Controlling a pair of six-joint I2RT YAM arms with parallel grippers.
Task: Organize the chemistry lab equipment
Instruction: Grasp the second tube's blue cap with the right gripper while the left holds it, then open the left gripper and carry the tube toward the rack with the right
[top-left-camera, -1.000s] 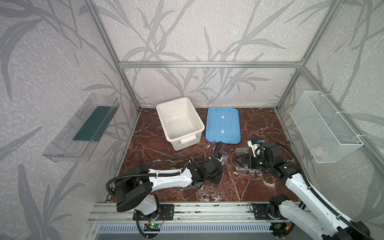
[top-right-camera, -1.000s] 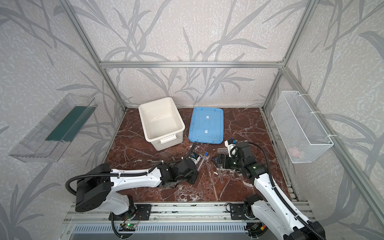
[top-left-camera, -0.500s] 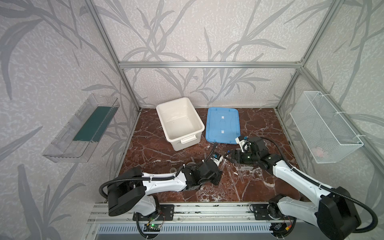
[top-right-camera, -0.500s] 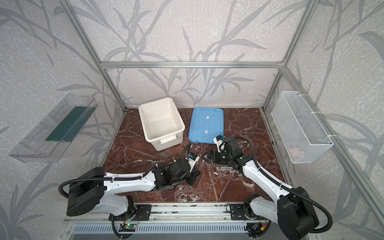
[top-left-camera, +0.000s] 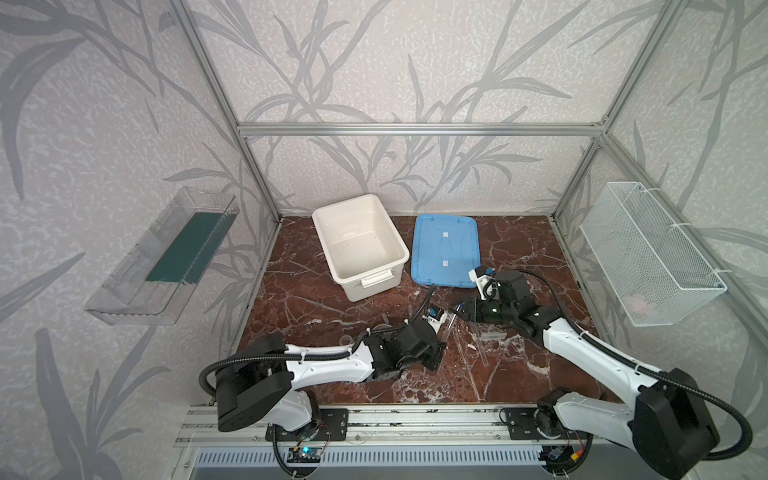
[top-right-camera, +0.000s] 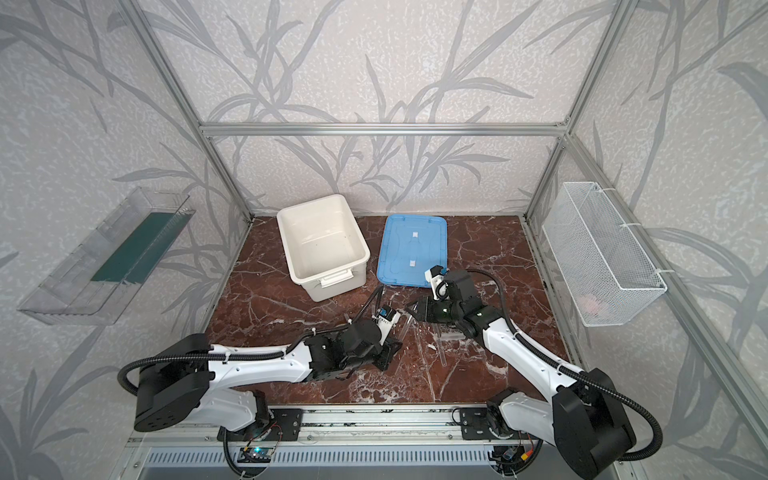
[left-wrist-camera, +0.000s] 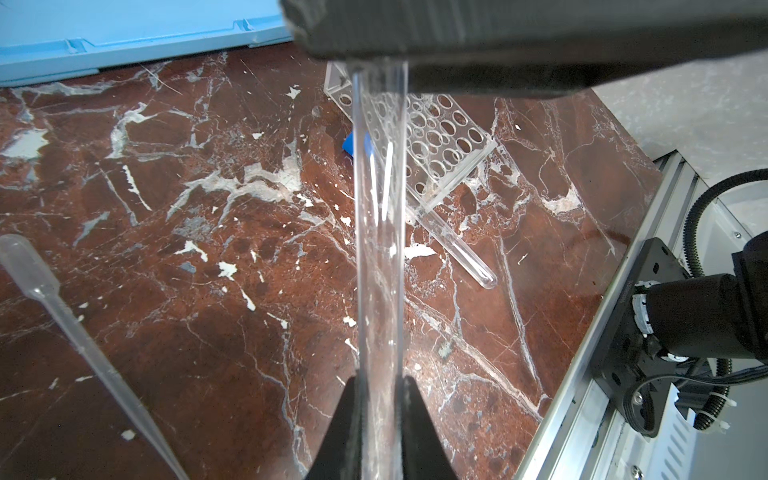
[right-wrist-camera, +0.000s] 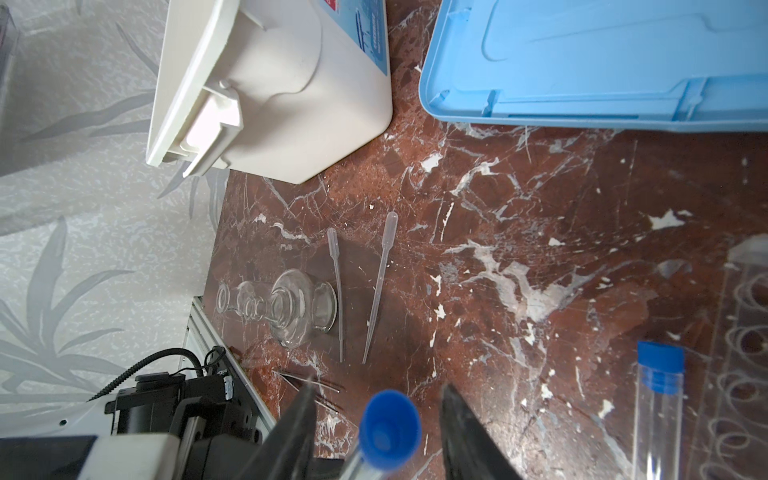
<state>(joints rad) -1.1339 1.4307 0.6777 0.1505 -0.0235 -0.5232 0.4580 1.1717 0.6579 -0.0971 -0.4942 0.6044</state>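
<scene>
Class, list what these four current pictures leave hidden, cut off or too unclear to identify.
Left wrist view: far end of the held test tube, behind the right gripper.
Left wrist view: tip of the pipette, past the bottom edge.
Right wrist view: tube rack, faint and cut by the frame edge.
Both top views: pale contents of the wire basket, blurred behind mesh.

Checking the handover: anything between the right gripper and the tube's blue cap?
Nothing visible: the blue cap sits between the open jaws of the right gripper, gaps either side; the left gripper clamps the tube.
</scene>
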